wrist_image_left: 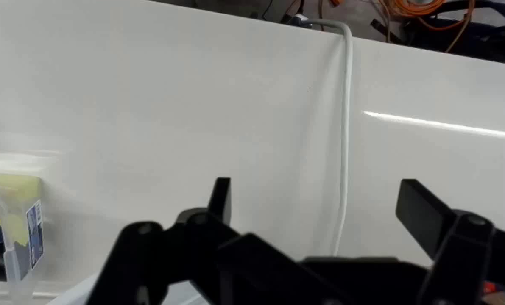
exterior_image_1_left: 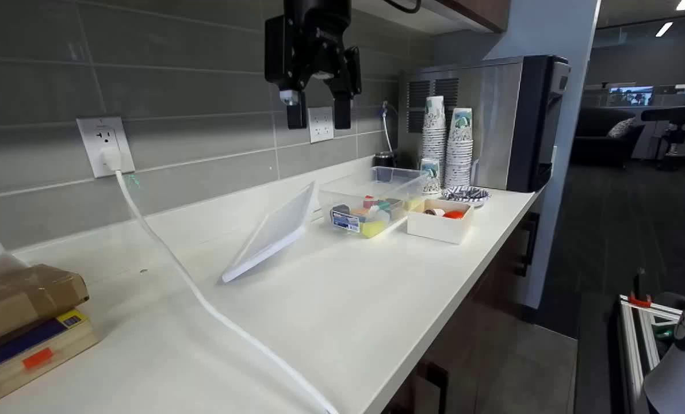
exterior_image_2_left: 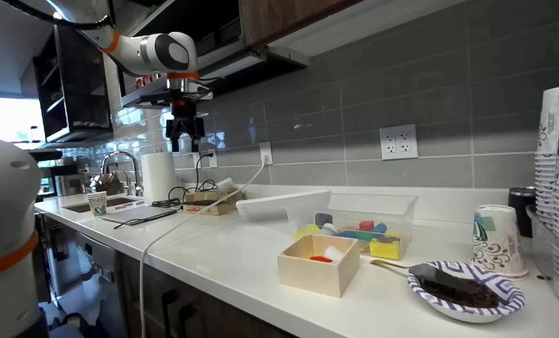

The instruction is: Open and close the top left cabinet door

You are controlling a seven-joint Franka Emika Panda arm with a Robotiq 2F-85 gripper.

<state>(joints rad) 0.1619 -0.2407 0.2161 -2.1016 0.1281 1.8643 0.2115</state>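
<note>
Probably, you have both halves, opening and closing, left to do, though a finished cycle could look just the same. Your pincer (exterior_image_1_left: 320,118) stands wide and holds nothing, hanging over the worktop (exterior_image_1_left: 330,305) and touching nothing. The likeliest cabinet door (exterior_image_2_left: 288,16), a wooden front up high and cut off by the top edge of an exterior view, looks closed where it shows. You can't tell from these pictures whether it's the top left one, so settle that before you reach up.
</note>
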